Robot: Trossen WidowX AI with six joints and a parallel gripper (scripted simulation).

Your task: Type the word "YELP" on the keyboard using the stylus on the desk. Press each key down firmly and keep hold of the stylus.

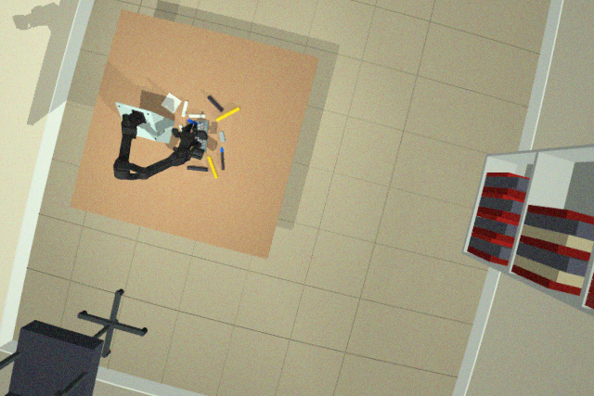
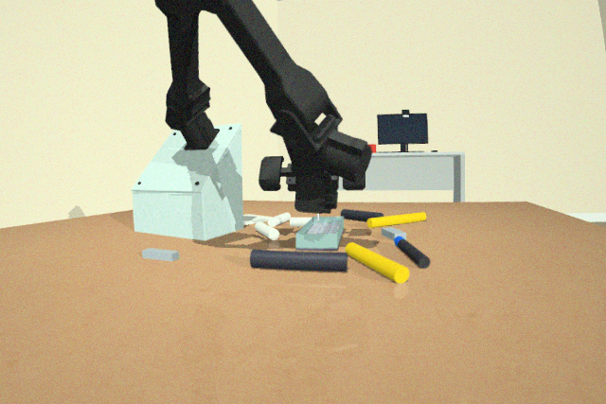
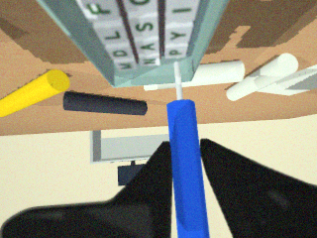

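Observation:
The stylus (image 3: 187, 174) (image 2: 318, 217) has a blue body and a thin white tip. My gripper (image 3: 184, 146) (image 2: 315, 209) is shut on its blue body, and the tip points down at the keyboard. The keyboard (image 3: 149, 79) (image 2: 316, 241) is a small pale teal tray with light keys and green letters. In the wrist view, the tip shows at the end of the keyboard, just beyond the P key (image 3: 173, 51). The Y key (image 3: 178, 36) is beside P. Whether the tip touches anything is unclear. My gripper hides part of the keyboard from above.
Around the keyboard lie yellow rods (image 2: 377, 262) (image 1: 227, 114), dark rods (image 2: 298, 260) (image 3: 105, 103), white rods (image 3: 218, 73), a small grey block (image 2: 160, 254) and a black-handled tool with a blue collar (image 2: 412, 252). The pale sloped base (image 2: 166, 214) is at the left.

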